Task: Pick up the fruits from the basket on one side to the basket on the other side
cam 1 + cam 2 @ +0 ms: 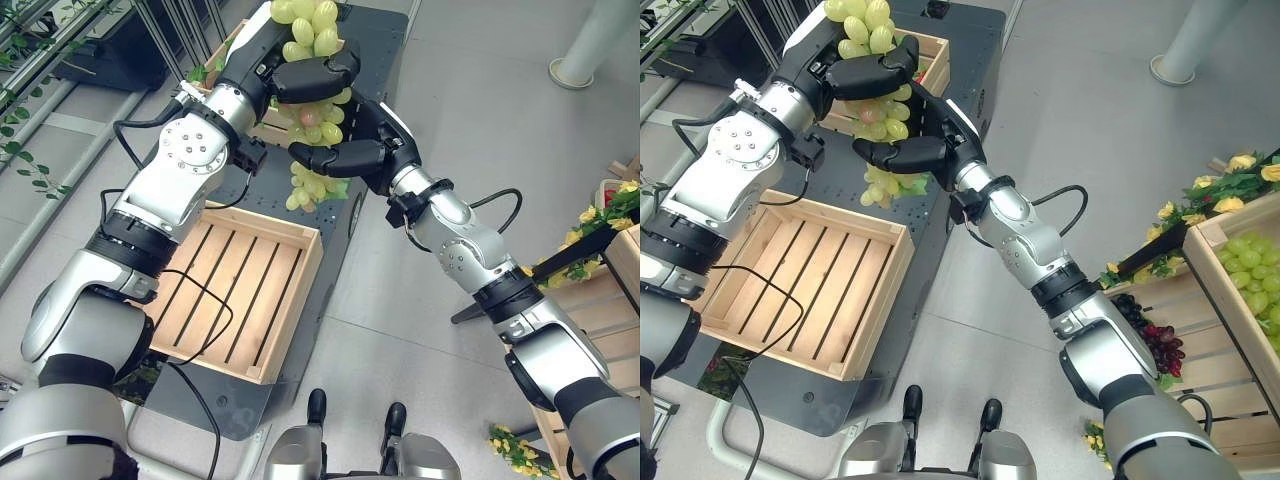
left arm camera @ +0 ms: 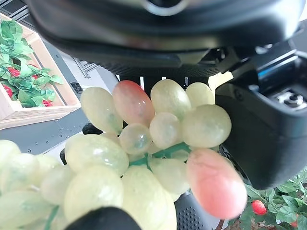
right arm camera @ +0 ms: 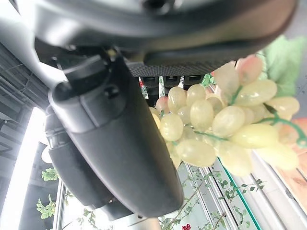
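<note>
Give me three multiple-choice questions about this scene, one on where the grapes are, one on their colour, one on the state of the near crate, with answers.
1. Where are the grapes?
A. Lying in the near crate
B. Held in the air between both hands
C. On the floor

2. What colour are most of the grapes?
A. Pale green
B. Dark purple
C. Orange

3. What state is the near crate in?
A. Full of fruit
B. Tipped over
C. Upright and empty

Answers: 1 B, the left hand and right hand curl around the bunch above the cart. 2 A, green with a few pinkish ones. 3 C, its bare slats show.
</note>
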